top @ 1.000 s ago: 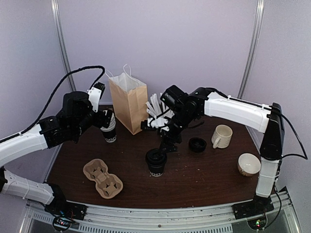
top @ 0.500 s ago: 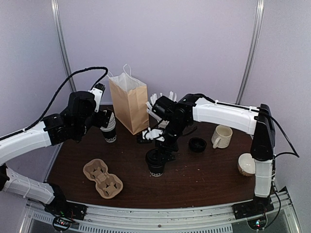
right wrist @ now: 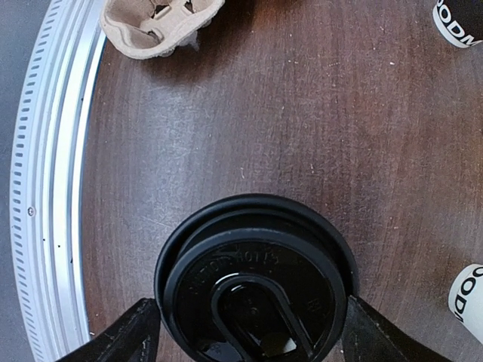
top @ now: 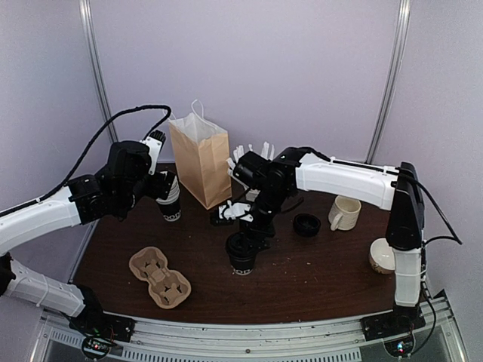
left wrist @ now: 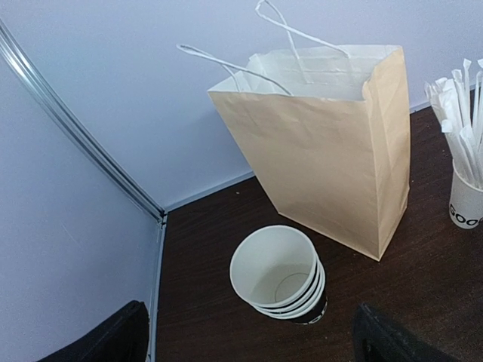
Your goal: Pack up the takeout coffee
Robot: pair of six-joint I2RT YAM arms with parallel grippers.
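One carrier (top: 158,277) sits nearest the bases. Just behind it, mid-table, stands the coffee (top: 241,255), right gripper (right wrist: 249,335) down over it. The top view hides the fingers (right wrist: 132,335); the wrist camera shows them spread either side of the lid, pressing or not I can't tell. Farther back, the left gripper (left wrist: 245,343) hangs parted above a cup stack (left wrist: 279,271), and its camera catches the bag (left wrist: 324,151) mouth.

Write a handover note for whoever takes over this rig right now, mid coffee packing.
Left gripper: open, empty, by the stack of cups beside the paper bag.
Right gripper: fingers straddle the takeout coffee; grip unconfirmed.
Coffee: lidded, upright on the table.
Done: lid on. Left: grip, lift, pack, probably into the bag.
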